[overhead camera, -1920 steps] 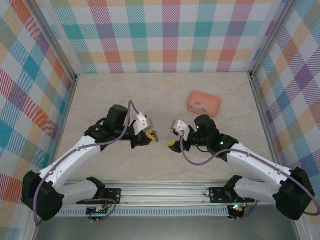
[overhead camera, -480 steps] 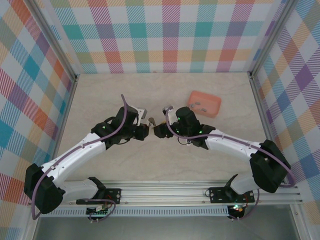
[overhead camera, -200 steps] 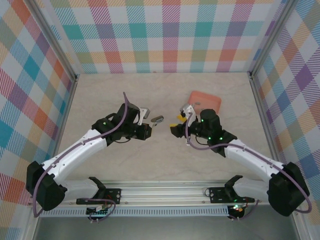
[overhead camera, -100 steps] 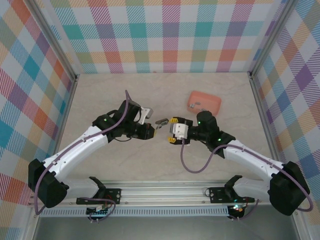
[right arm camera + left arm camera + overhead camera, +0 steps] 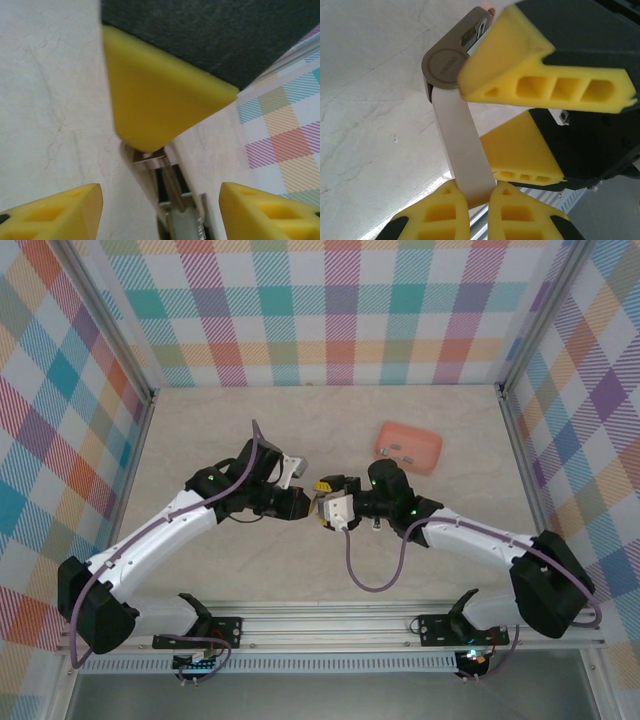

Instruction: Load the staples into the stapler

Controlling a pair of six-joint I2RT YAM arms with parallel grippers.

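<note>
Grey stapler (image 5: 451, 70) sat clamped in the left jaws over mid-bench (image 5: 200, 430); the right jaws stood open astride it.

A pale beige, marble-veined worktop (image 5: 230, 420), walled on three sides by pastel plaid panels (image 5: 330, 310), carries a salmon-orange rounded tray (image 5: 428, 451) lying flat toward its far right, well apart from the metal rail (image 5: 330, 616) along its near edge.

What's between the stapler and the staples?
In the top view, the right gripper, open around the stapler's end, and its wrist behind it; the staples lie in the orange tray just beyond.
</note>
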